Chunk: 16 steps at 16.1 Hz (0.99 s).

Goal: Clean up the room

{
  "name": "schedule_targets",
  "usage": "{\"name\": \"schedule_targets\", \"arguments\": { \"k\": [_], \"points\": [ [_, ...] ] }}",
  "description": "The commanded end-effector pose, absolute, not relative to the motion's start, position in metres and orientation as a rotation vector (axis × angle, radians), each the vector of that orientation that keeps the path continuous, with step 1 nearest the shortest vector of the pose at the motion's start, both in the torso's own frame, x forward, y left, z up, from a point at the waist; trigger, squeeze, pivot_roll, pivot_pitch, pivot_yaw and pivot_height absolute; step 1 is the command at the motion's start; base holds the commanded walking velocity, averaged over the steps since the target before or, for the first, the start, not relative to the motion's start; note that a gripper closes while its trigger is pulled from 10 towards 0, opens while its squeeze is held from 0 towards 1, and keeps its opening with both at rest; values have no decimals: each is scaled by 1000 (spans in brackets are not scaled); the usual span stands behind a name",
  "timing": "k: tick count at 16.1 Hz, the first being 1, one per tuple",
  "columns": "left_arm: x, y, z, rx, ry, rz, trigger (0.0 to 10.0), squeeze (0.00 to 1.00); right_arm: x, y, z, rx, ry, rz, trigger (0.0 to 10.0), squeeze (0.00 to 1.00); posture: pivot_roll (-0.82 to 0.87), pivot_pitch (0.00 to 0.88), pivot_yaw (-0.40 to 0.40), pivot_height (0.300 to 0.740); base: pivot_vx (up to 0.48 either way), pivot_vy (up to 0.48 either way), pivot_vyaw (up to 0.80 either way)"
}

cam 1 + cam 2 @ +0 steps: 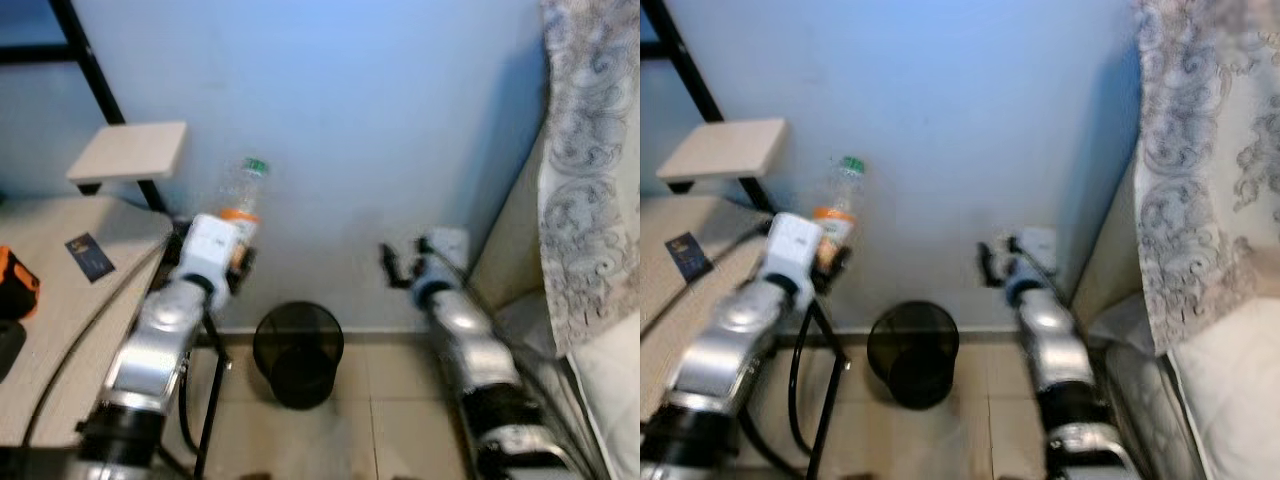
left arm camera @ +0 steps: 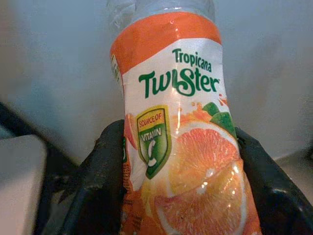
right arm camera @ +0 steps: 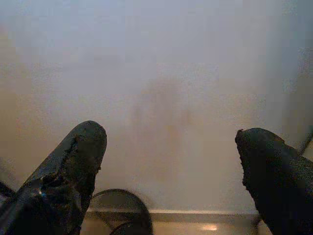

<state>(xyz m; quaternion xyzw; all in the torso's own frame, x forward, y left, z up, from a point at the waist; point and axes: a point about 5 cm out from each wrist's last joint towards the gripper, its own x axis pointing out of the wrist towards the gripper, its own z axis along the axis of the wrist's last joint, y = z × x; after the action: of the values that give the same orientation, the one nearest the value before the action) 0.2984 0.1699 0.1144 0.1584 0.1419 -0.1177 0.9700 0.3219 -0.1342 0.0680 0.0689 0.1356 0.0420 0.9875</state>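
I have the bottle (image 1: 242,205) up in the air in front of the pale blue wall (image 1: 340,110), standing close to upright — green cap on top, long axis nearly vertical, leaning a touch toward my right. Its orange-and-white label reads "Tropicana Twister" in the left wrist view, and the clear upper part looks empty. My left gripper (image 1: 236,262) is pinching it around the lower label, one black finger (image 2: 105,171) pressed on each side.

Below the bottle and a little toward my right, the black mesh wastebasket (image 1: 298,353) stands on the floor against the wall, mouth open upward. My right gripper (image 1: 400,265) is held out in front of the wall, well apart from the bottle, fingers spread wide with nothing between them.

On my left there's a light wooden desk (image 1: 50,300) carrying a dark blue card (image 1: 90,256) and an orange-and-black object (image 1: 15,285) at the edge of view. A black metal frame (image 1: 95,70) with a small pale shelf (image 1: 130,152) rises behind it. On my right — a grey-patterned curtain (image 1: 590,170) hangs over white bedding (image 1: 610,400). The floor is beige tile (image 1: 390,420).
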Motion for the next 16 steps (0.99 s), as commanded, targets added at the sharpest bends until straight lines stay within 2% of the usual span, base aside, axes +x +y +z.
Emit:
{"name": "schedule_targets", "arguments": {
  "k": [1,4,6,7,9,12,16],
  "points": [
    [297,175,116,349,289,-239,10000,0,322,-124,68,149,285,128,10000,0,13,0,30,740,0,0,0],
    [284,175,98,485,399,-477,10000,0,322,-133,70,-70,302,330,10000,0,19,0,9,740,0,0,0],
    [284,182,90,584,432,-530,10000,0,321,-135,70,-128,310,421,10000,0,18,0,3,740,0,0,0],
    [290,191,82,696,455,-582,10000,0,318,-138,72,-195,322,551,10000,0,15,0,-5,740,0,0,0],
    [307,196,80,786,443,-641,10000,0,314,-143,73,-286,360,709,10000,0,-7,0,-12,740,0,0,0],
    [338,183,89,754,358,-631,10000,0,306,-156,76,-435,414,843,10000,0,-73,0,-8,740,0,0,0],
    [358,171,96,726,328,-603,10000,0,297,-172,85,-504,436,863,10000,0,-158,0,9,740,0,0,0]
  ]
}}
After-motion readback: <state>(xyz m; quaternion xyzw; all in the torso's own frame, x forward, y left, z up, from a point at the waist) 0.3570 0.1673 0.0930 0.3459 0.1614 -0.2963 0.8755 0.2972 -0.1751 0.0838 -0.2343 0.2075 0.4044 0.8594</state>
